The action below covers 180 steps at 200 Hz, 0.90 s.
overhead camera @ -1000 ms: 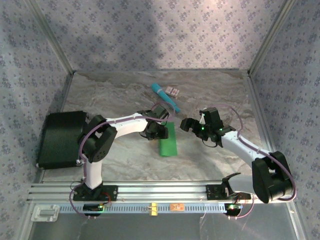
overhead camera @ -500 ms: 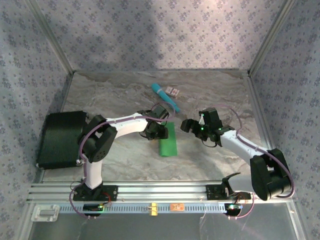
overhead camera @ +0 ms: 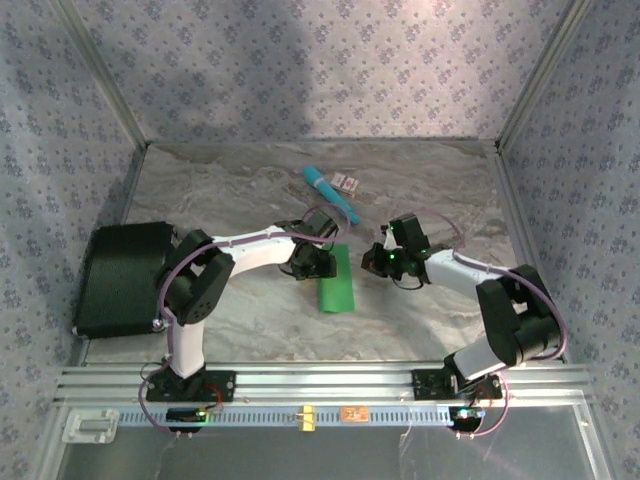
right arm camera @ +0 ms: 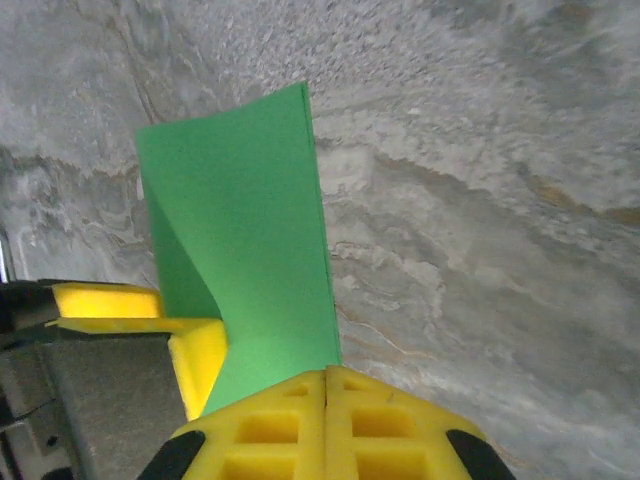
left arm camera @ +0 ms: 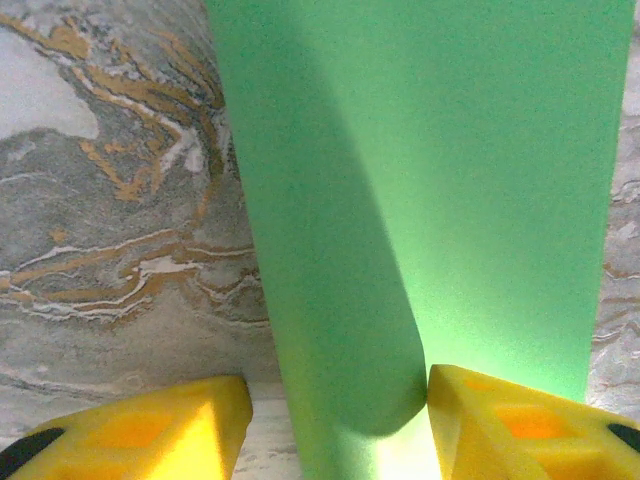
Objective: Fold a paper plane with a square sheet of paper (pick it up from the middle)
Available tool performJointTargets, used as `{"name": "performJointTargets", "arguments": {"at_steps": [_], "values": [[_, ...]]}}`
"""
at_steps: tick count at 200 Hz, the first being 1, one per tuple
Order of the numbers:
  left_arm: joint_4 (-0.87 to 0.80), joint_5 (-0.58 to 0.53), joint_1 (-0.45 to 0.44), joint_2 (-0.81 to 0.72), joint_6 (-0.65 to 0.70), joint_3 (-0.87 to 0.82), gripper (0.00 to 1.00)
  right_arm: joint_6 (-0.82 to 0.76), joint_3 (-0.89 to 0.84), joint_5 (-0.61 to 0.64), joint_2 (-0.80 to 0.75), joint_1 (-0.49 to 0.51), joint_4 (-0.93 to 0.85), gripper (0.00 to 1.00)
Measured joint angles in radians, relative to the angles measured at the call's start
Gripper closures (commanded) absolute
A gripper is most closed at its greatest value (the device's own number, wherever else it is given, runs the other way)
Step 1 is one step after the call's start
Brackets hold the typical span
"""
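Note:
The square sheet of paper [overhead camera: 338, 282] is bright green and lies folded into a narrow rectangle at mid table; a paper plane is out of view. My left gripper [overhead camera: 314, 264] sits at its left side. In the left wrist view that gripper [left arm camera: 335, 425] stands open with the paper's [left arm camera: 420, 180] rounded fold between the yellow fingers; the right finger [left arm camera: 510, 420] touches the fold and the left one stands clear. My right gripper [overhead camera: 372, 262] is just right of the sheet. Its fingers [right arm camera: 327, 385] are shut together just short of the paper's [right arm camera: 240, 230] right edge.
A teal stick [overhead camera: 331, 194] and a small pink-and-white card [overhead camera: 347, 182] lie behind the paper. A black box [overhead camera: 120, 278] stands at the table's left edge. Patterned walls close in the marbled table [overhead camera: 430, 190] on three sides.
My right gripper has shut and moved left, closer to the paper's right edge. The left gripper and the paper have stayed where they were.

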Motion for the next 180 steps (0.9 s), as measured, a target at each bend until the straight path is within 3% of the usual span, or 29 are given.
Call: {"name": "performJointTargets", "arguments": {"at_steps": [180], "values": [[0.0,0.0,0.0,0.0,0.0,0.0,0.47,-0.027,0.131,-0.055,0.252,0.09,0.037,1.0]]}}
